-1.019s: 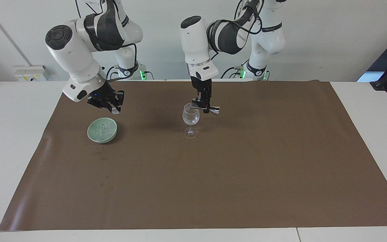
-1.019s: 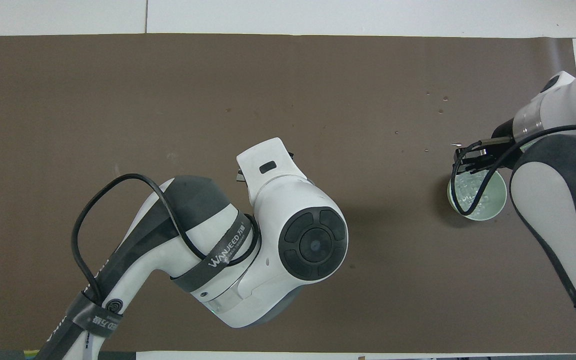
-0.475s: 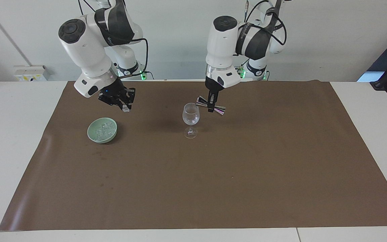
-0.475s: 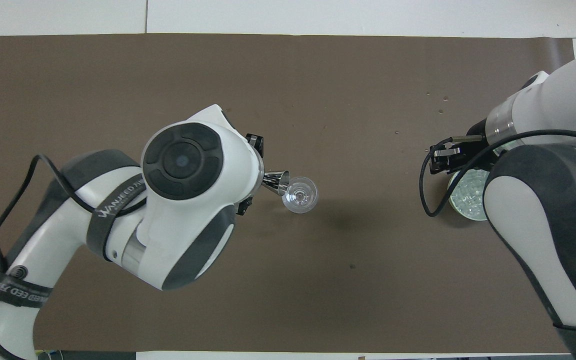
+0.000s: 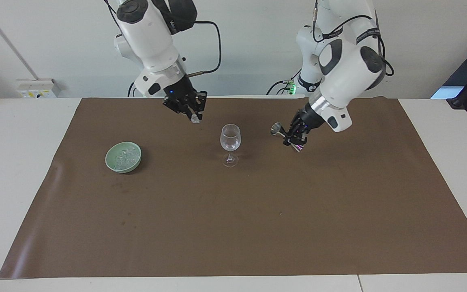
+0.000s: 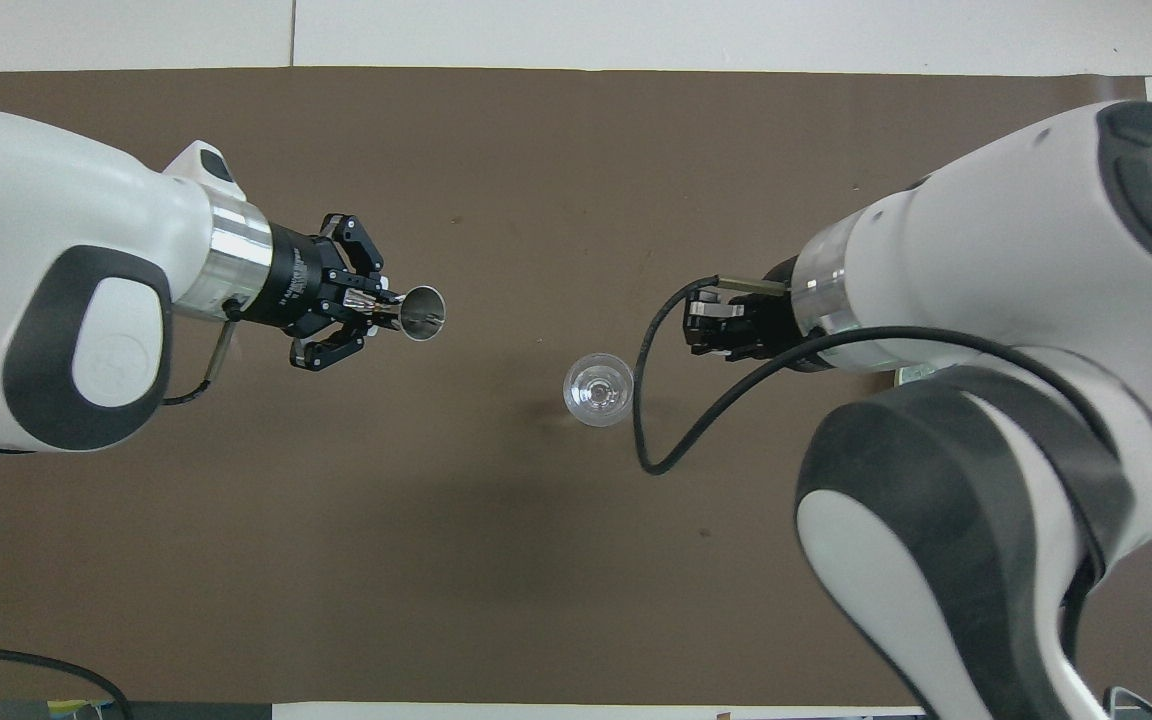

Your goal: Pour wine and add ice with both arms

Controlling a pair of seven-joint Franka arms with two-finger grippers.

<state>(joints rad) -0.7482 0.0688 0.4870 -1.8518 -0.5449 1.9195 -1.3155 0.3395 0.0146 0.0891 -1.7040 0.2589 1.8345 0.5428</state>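
Note:
The clear stemmed wine glass (image 5: 230, 140) (image 6: 597, 389) stands upright mid-mat. My left gripper (image 5: 293, 138) (image 6: 374, 305) is shut on the waist of the steel jigger (image 5: 276, 129) (image 6: 423, 312). It holds the jigger tilted on its side over the mat, beside the glass toward the left arm's end. My right gripper (image 5: 194, 117) (image 6: 696, 326) is shut on a small clear ice piece (image 5: 195, 120), over the mat between bowl and glass, close to the glass. More ice (image 5: 125, 155) lies in the pale green bowl (image 5: 114, 162). No wine shows.
A brown mat (image 5: 233, 227) covers most of the white table. In the overhead view the right arm hides nearly all of the bowl; only a sliver of bowl rim (image 6: 911, 375) shows. The right arm's black cable (image 6: 641, 420) loops down beside the glass.
The left gripper has carried the jigger away from the glass rim toward the left arm's end. The right gripper has risen from over the bowl and moved toward the glass with its ice.

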